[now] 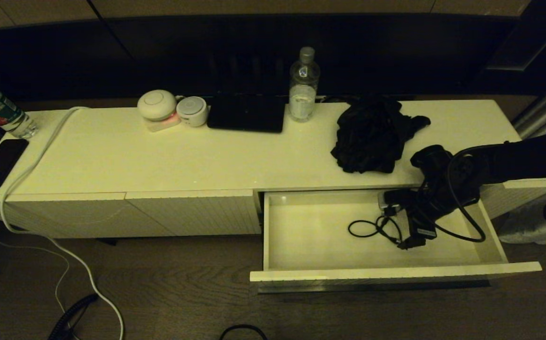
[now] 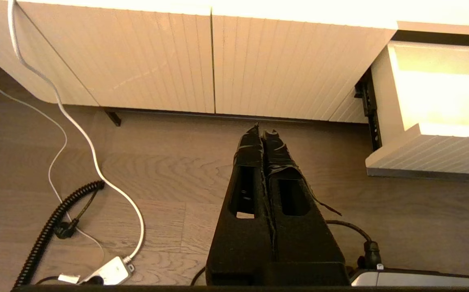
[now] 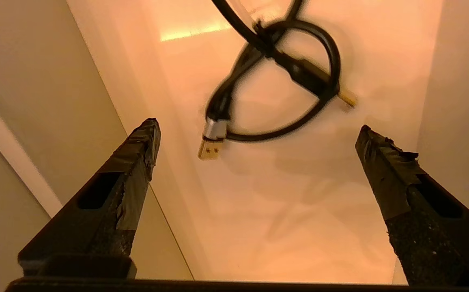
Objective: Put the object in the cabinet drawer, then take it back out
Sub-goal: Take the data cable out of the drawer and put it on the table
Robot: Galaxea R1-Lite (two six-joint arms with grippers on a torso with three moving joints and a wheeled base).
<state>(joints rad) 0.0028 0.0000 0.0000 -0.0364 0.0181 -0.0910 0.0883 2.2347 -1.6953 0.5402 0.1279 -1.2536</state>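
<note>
Black USB cable [image 3: 275, 77], coiled loosely, one item. Location: on the plain white floor of the cabinet drawer [image 1: 273, 222], which stands pulled out from the low cream cabinet; in the head view the coil [image 1: 372, 230] lies near the drawer's middle, clear of the walls.

Construction: thin rubber-jacketed cord gathered into a couple of overlapping loops, apparently cinched where the strands cross; two plugs stick out, the nearer one with a silver collar and gold-toned metal tip.

Handling, judged: very light, limp, no fixed shape. It should drape and swing once lifted, and a single strand may slide through smooth pads. Not fragile, though the plug ends are better left unpinched. The flat-lying loops leave little to get under, so fingertips must come right down to the drawer floor.

Best hold, judged: across the crossing where the strands bunch, thickest point, so the whole coil rises together. Second choice: the stiff moulded body behind the silver-collared plug.

Right gripper [image 3: 254, 134]: inside the drawer, just short of the coil, jaws spread wide and holding nothing; the cable lies ahead of the tips, between their lines, untouched.

Left gripper [image 2: 263, 136]: parked low before the ribbed cabinet fronts, above the wood floor, jaws pressed together, empty.

Status, judged: item is in the drawer; retrieval not yet made.
</note>
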